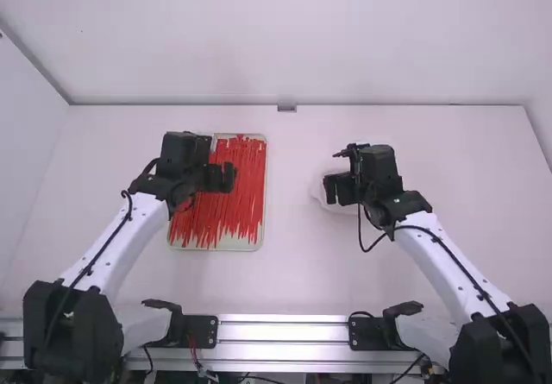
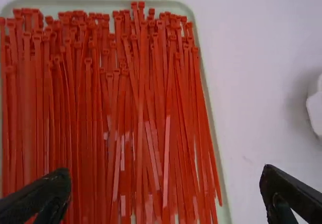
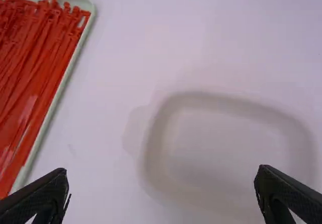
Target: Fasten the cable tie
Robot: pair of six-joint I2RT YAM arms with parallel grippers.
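A heap of red cable ties (image 1: 220, 196) (image 2: 105, 118) (image 3: 30, 63) lies lengthwise on a pale green tray (image 1: 262, 196) (image 2: 196, 20) (image 3: 75, 68) left of the table's middle. My left gripper (image 1: 221, 177) (image 2: 166, 204) hovers over the tray, open, with nothing between its fingers (image 2: 37, 196). My right gripper (image 1: 338, 187) (image 3: 161, 199) hovers open over a white translucent container (image 1: 321, 189) (image 3: 221, 143) right of the tray. Nothing is held in it. The container looks empty.
White table (image 1: 414, 142) with side walls at the left and back. A small grey bracket (image 1: 286, 107) sits at the table's far edge. An aluminium rail (image 1: 276, 324) runs along the near edge between the arm bases.
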